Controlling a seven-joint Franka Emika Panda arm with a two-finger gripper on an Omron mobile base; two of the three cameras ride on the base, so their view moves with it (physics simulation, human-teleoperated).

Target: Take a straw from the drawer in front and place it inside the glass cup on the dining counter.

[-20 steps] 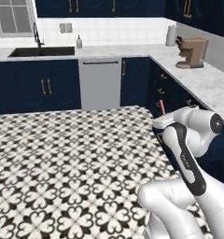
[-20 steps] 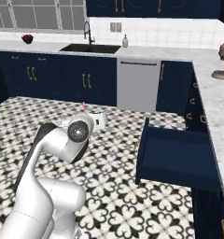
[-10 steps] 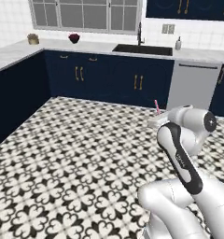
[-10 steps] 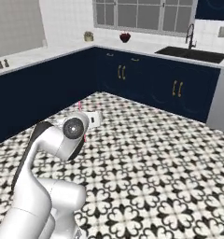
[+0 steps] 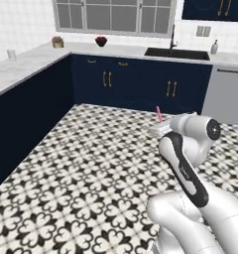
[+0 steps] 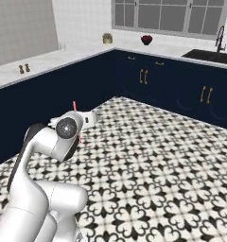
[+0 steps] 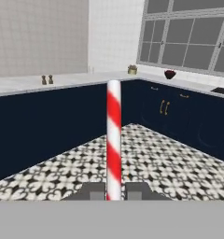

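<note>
One straw (image 7: 114, 140) is what I have in hand — the jaws are pinched shut on its lower end, and in the hand view it stands straight up the centre of the frame, red and white striped, between the two dark fingertips (image 7: 92, 191). From the left base view its pink tip pokes up just above the wrist, right of centre; from the right base view it shows as a thin red line beside the arm's wrist joint at left of centre.

My worry is the grip. I am holding a very thin stick near one end, so any quick swing of the arm or turn of the base could let it pivot or slip between the pads. A tilted straw would miss the mouth of a small cup.

I cannot make out the glass cup from here. The marble table (image 6: 44, 64) running along the left of the right base view carries two small brown shakers (image 6: 23, 69), also seen at upper left of the hand view — those are not my target, and mistaking them for it would waste the approach. A clear tumbler will be hard to pick out against pale marble, so I judge a misjudged descent, knocking the cup over with the straw's free end, as the main risk.
</note>
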